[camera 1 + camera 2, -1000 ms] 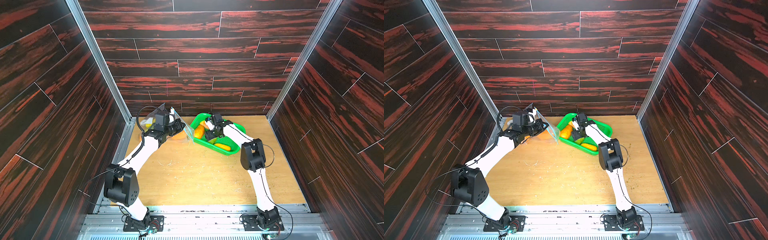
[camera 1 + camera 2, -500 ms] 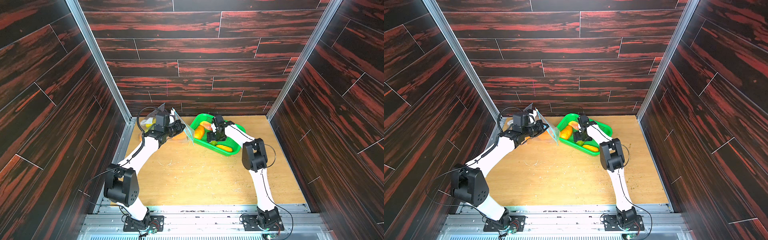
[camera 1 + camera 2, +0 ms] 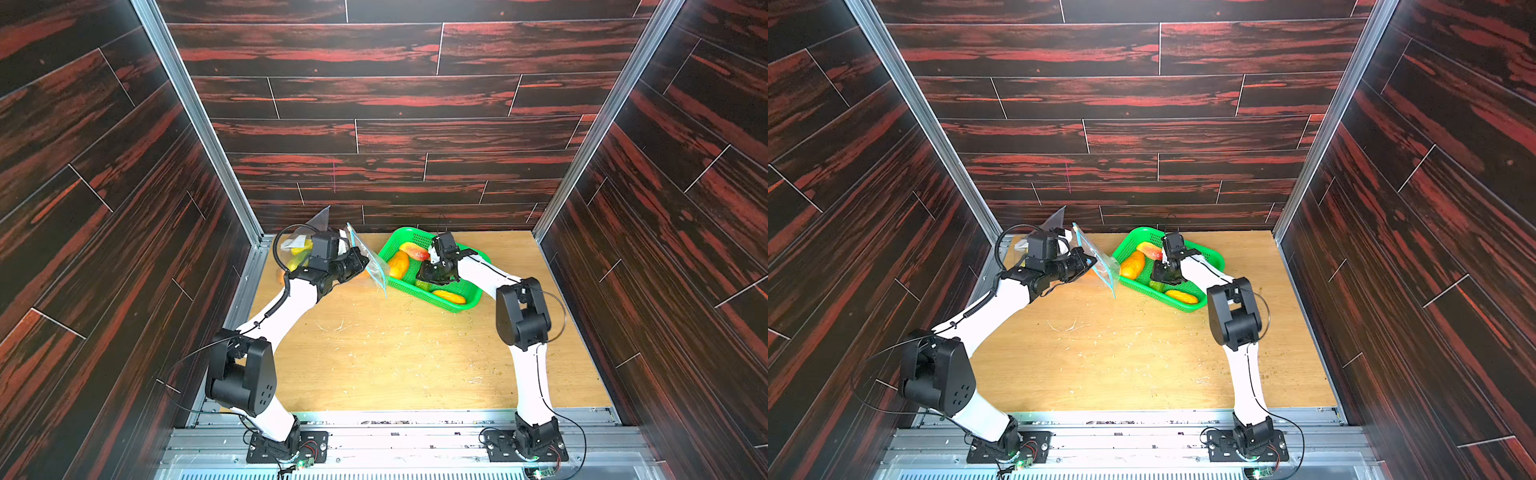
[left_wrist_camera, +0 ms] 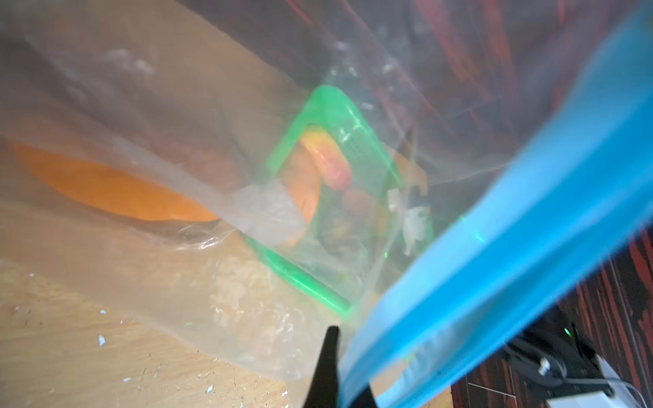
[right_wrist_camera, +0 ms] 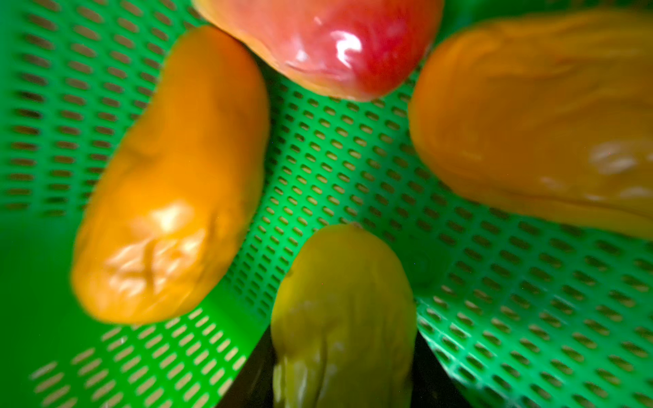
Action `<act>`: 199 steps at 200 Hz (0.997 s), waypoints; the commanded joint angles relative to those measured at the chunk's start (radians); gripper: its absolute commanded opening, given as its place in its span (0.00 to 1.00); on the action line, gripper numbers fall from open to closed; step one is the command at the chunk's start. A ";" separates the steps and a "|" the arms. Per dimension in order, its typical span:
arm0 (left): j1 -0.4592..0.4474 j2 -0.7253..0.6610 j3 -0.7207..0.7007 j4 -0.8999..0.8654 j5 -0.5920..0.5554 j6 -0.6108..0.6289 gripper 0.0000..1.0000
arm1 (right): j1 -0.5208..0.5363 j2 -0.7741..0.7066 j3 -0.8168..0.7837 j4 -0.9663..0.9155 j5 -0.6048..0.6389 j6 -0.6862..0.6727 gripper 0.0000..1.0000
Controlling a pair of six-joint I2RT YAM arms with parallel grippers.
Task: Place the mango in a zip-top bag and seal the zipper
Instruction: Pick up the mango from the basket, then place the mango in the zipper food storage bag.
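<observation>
My left gripper (image 3: pixel 360 266) (image 4: pixel 348 388) is shut on the blue zipper strip of a clear zip-top bag (image 3: pixel 370 268) (image 3: pixel 1100 259) (image 4: pixel 494 268), which it holds up beside the green basket (image 3: pixel 457 305) (image 3: pixel 1183 308). My right gripper (image 3: pixel 432 279) (image 3: pixel 1165 277) (image 5: pixel 342 371) reaches down into the basket. Its dark fingers press both sides of a yellow-green mango (image 5: pixel 342 300) (image 3: pixel 423 285). Around it lie an orange mango (image 5: pixel 169 194) (image 3: pixel 398 264), a red one (image 5: pixel 328 46) (image 3: pixel 413 251) and a third, yellow-orange (image 5: pixel 530 134).
More clear bags with fruit (image 3: pixel 297 249) are piled in the back left corner behind my left arm. An orange fruit in a bag (image 4: pixel 106 187) lies on the wooden table (image 3: pixel 395 353) beyond the held bag. Dark wall panels close in three sides.
My right gripper has stayed low in the basket and its jaws have closed in around the yellow-green mango. The left arm and the bag's mouth have sunk a little.
</observation>
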 commanded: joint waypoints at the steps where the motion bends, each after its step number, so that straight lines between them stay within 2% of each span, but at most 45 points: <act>1: 0.010 -0.061 -0.017 0.027 -0.034 -0.075 0.00 | 0.003 -0.139 -0.071 0.168 -0.029 -0.037 0.18; 28: 0.016 -0.073 -0.025 0.041 -0.038 -0.131 0.00 | 0.006 -0.283 -0.211 0.367 -0.030 -0.037 0.07; 50: 0.016 -0.068 -0.003 0.010 -0.051 -0.155 0.00 | 0.019 -0.413 -0.344 0.578 -0.068 -0.031 0.05; 93: 0.016 -0.015 0.064 -0.023 -0.041 -0.182 0.00 | 0.182 -0.597 -0.624 1.138 -0.116 -0.149 0.04; 107: 0.016 -0.009 0.067 -0.014 -0.031 -0.189 0.00 | 0.226 -0.584 -0.662 1.294 -0.173 -0.150 0.04; 135: 0.016 -0.012 0.071 -0.013 -0.023 -0.188 0.00 | 0.254 -0.493 -0.622 1.395 -0.310 -0.108 0.04; 152: 0.016 -0.012 0.073 -0.012 -0.016 -0.188 0.00 | 0.270 -0.434 -0.595 1.444 -0.319 -0.076 0.04; 199: 0.016 -0.021 0.064 0.007 0.019 -0.193 0.00 | 0.281 -0.323 -0.500 1.409 -0.277 -0.094 0.04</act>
